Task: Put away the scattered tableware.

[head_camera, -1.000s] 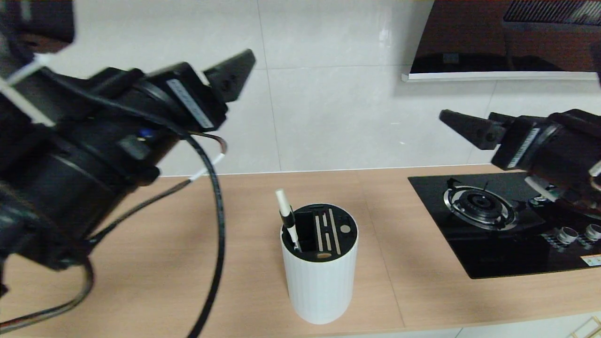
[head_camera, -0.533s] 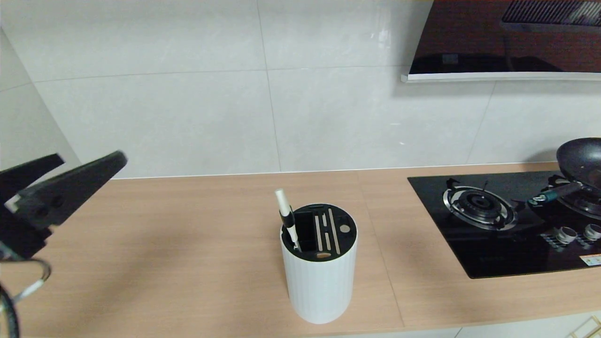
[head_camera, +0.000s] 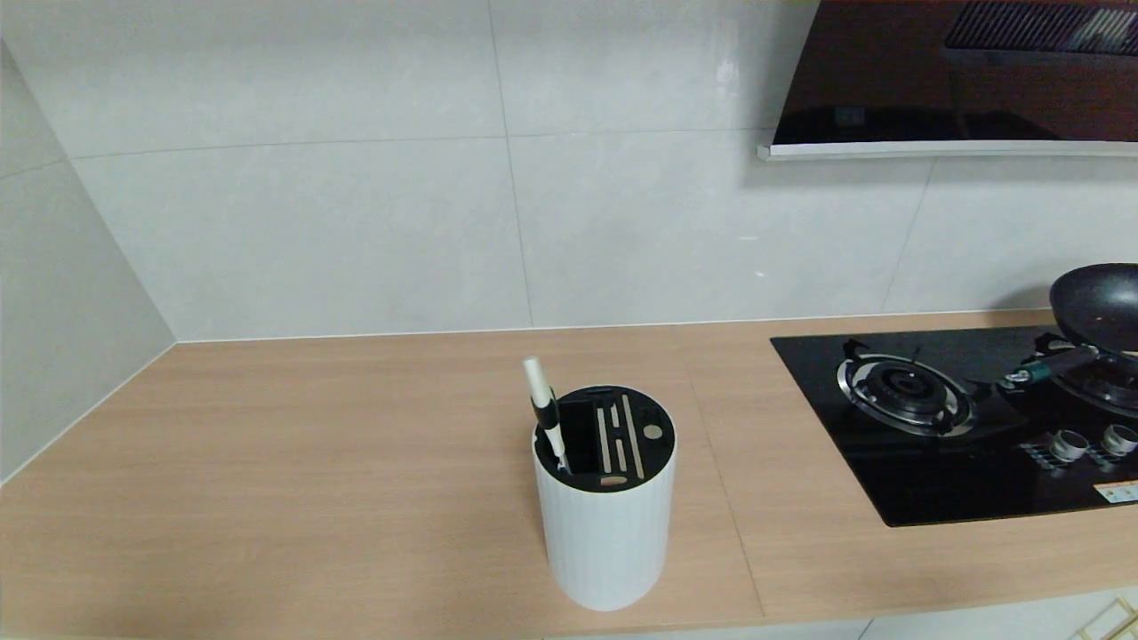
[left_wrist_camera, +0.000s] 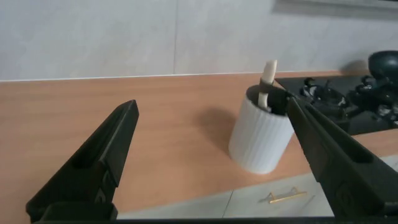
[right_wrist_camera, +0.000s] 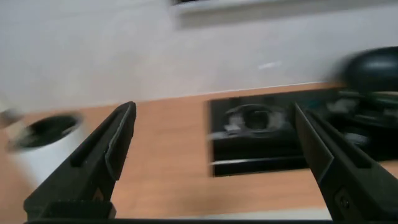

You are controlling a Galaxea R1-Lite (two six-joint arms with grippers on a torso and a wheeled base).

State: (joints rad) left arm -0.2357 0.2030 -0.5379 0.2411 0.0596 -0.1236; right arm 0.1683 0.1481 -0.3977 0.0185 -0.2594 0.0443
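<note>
Both arms, raised high in front of the tiled wall a second ago, have drawn back and down towards the robot. Half a second ago the left gripper was higher up, on the robot's left; it now hangs back off the front edge, looking across at the holder.

The white ribbed holder stands upright near the front of the surface, well apart from the stove on the robot's right. A white-handled utensil sits in the large opening of its black slotted top, leaning towards the robot's left. It is the only piece of tableware you can see.

For you, that reads as a finished job: the piece is stowed and the arms look to be retreating, not lining up another pick.

The left gripper is spread wide, with nothing between its fingers and touching nothing; the holder and the utensil handle show beyond it. The right gripper is equally wide apart and empty, held off the surface and facing the stove, with the dark pan on the far burner.
</note>
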